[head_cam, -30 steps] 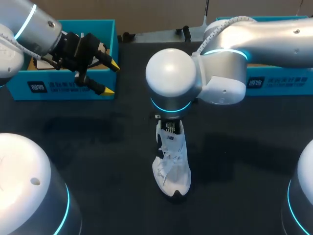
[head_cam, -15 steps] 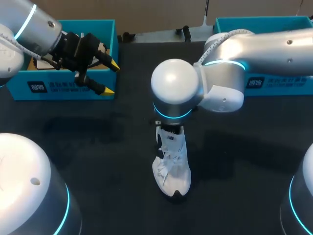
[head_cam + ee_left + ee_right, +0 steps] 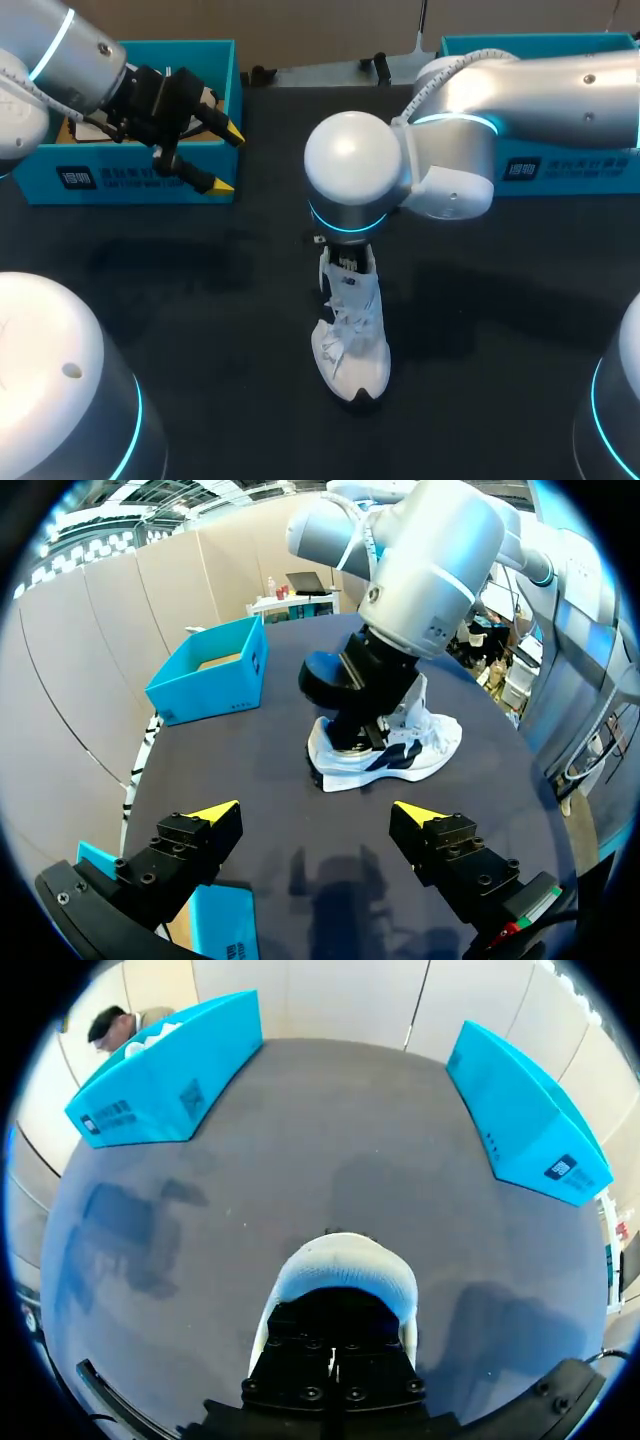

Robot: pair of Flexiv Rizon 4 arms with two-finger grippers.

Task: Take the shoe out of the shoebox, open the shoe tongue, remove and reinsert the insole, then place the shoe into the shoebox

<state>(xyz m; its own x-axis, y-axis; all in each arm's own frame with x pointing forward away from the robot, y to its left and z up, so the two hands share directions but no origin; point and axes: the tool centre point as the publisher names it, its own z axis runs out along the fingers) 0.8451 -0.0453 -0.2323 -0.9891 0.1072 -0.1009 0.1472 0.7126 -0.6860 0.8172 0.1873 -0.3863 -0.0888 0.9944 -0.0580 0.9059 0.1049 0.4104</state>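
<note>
A white shoe (image 3: 351, 340) stands on the black table, toe toward the near edge. My right arm comes over it from the right, and its gripper (image 3: 347, 262) is pushed down into the shoe's opening. In the right wrist view the dark fingers (image 3: 337, 1345) are pressed together inside the shoe's white collar (image 3: 345, 1268), with their yellow tips hidden; what they touch cannot be seen. My left gripper (image 3: 205, 150) hangs open and empty at the front corner of the left blue shoebox (image 3: 130, 175). The left wrist view has the left gripper (image 3: 315, 812) wide open, well short of the shoe (image 3: 385, 755).
A second blue shoebox (image 3: 560, 165) stands at the back right, behind my right arm. In the right wrist view both boxes (image 3: 165, 1070) (image 3: 525, 1110) flank bare table ahead of the shoe. Brown paper lies in the left box.
My right arm's elbow swung slightly right, then back left, while its gripper stayed in the shoe. The shoe and my left arm have not moved.
</note>
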